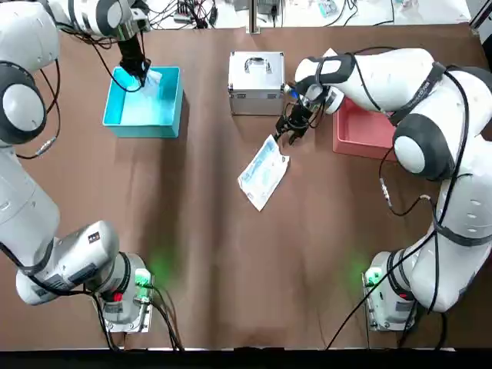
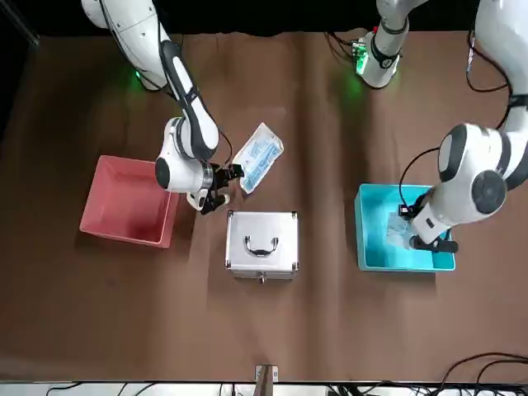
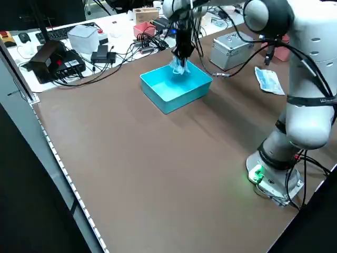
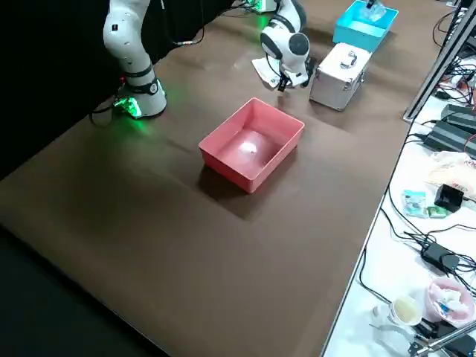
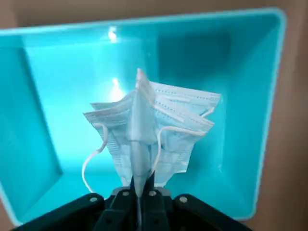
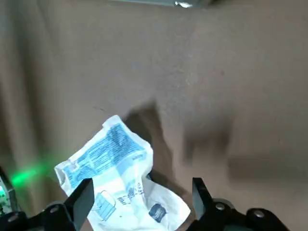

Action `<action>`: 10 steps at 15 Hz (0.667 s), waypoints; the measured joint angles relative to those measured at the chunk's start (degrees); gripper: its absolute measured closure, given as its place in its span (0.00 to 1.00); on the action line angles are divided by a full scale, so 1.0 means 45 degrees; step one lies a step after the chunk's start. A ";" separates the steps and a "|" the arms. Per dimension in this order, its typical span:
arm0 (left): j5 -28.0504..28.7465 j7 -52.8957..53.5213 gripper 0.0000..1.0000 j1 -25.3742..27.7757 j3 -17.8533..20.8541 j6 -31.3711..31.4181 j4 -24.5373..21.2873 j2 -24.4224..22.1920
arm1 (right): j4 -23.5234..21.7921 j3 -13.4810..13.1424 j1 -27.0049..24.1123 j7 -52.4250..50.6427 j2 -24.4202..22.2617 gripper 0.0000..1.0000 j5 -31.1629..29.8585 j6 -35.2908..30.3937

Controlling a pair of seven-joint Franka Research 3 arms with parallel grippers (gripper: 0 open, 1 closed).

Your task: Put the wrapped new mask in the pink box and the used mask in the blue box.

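Currently, in the top view, the left pincer [image 1: 140, 77] is above the blue box [image 1: 143, 132]; the right pincer [image 1: 288, 132] is beside the wrapped new mask [image 1: 264, 174], which lies on the tabletop [image 1: 207, 231]. Hazard: the silver case [image 1: 256, 83] stands just beside the right pincer; a sideways swing could strike it. Bare tabletop lies on the base side of the packet.

Front view: the pink box [image 2: 132, 202] sits behind the right pincer, on the side away from the packet. Its low wall could catch a packet carried too low.

Left side view: the used mask [image 3: 179, 66] hangs near the box's far wall. A release off-centre could drape it over the rim.

Left wrist view: the left pincer is closed on the used mask, whose loops dangle free. Cause of a probable fault: a loop snagging on a fingertip at opening.

Right wrist view: the right pincer is wide open and holds nothing. The packet lies partly between its fingers, off-centre; closing without realignment could crumple or miss it.
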 joint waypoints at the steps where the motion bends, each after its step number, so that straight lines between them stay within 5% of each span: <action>1: 0.0163 -0.0004 0.97 -0.0010 0.0001 0.0056 -0.0036 0.0341 | 0.0002 0.0000 0.0048 -0.0004 0.0087 0.09 0.0005 0.0090; 9: 0.1469 -0.0038 0.96 0.0762 0.0090 0.0677 -0.0213 0.2095 | 0.0011 0.0010 0.0827 0.0008 0.0547 0.20 0.0354 0.0366; 10: 0.1473 -0.0089 0.86 0.0747 0.0086 0.0786 -0.0219 0.2269 | 0.0011 0.0011 0.0906 0.0008 0.0550 0.20 0.0371 0.0360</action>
